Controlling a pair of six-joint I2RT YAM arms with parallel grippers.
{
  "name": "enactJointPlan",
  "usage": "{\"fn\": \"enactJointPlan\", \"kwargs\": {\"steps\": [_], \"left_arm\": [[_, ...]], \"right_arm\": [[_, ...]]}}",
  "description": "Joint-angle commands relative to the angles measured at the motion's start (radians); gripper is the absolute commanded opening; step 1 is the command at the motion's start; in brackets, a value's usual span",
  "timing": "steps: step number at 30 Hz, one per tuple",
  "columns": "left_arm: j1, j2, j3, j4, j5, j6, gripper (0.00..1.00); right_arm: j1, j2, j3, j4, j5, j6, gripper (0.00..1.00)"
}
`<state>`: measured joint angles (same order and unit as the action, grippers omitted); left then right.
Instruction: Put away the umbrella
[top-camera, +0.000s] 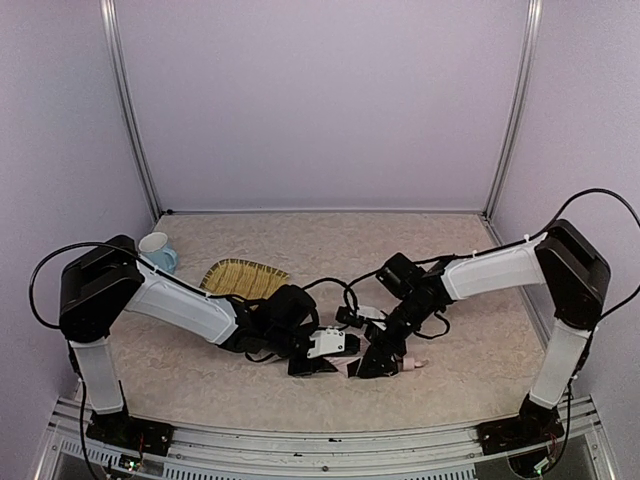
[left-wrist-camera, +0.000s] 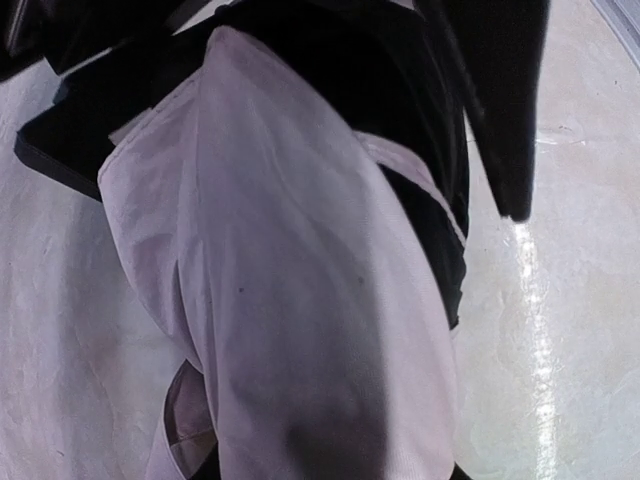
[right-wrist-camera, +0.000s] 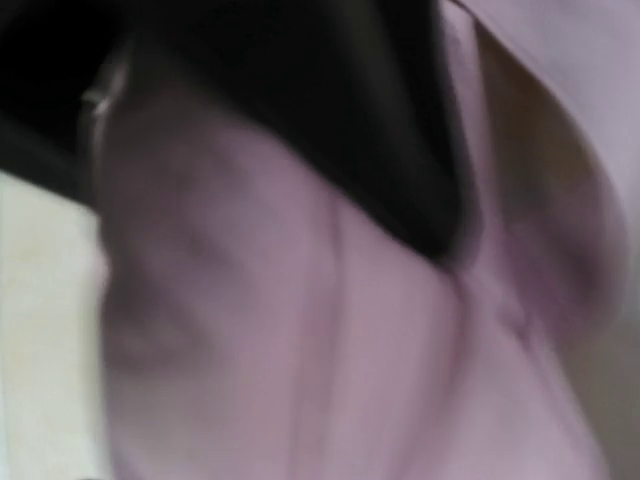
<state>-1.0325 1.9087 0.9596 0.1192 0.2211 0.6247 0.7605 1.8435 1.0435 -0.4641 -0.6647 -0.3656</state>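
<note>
The umbrella (top-camera: 345, 362) lies collapsed on the table near the front middle, a bundle of pale pink fabric and black lining. Its small pink handle (top-camera: 412, 363) sticks out to the right. My left gripper (top-camera: 322, 350) presses on the bundle from the left and my right gripper (top-camera: 378, 355) from the right. In the left wrist view the pink fabric (left-wrist-camera: 300, 300) runs out from the jaws and fills the middle of the frame, with black lining (left-wrist-camera: 420, 150) behind. In the right wrist view blurred pink fabric (right-wrist-camera: 330, 350) lies beneath the jaws. Fingers of both show beside or in front of the fabric.
A woven yellow bamboo tray (top-camera: 243, 277) lies behind my left arm. A white and blue mug (top-camera: 157, 251) stands at the far left. Black cables (top-camera: 340, 295) loop between the arms. Walls close the back and both sides.
</note>
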Motion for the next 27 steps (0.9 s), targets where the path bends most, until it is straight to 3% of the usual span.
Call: {"fn": "enactJointPlan", "kwargs": {"steps": [1, 6, 12, 20, 27], "left_arm": [[0.018, 0.048, -0.019, -0.123, -0.018, 0.003, 0.24], [0.024, 0.055, -0.019, -0.12, -0.005, 0.0, 0.24], [0.036, 0.044, -0.033, -0.092, 0.034, -0.005, 0.25], [0.045, 0.041, -0.028, -0.095, 0.08, 0.001, 0.26], [0.061, 0.036, -0.028, -0.087, 0.133, -0.011, 0.27]], "right_arm": [[-0.001, -0.121, -0.102, 0.112, 0.216, 0.027, 1.0], [0.059, -0.322, -0.246, 0.279, 0.359, -0.047, 1.0], [0.183, -0.509, -0.476, 0.615, 0.479, -0.155, 1.0], [0.232, -0.339, -0.482, 0.763, 0.604, -0.235, 1.0], [0.251, -0.194, -0.421, 0.707, 0.663, -0.278, 0.9]]}}
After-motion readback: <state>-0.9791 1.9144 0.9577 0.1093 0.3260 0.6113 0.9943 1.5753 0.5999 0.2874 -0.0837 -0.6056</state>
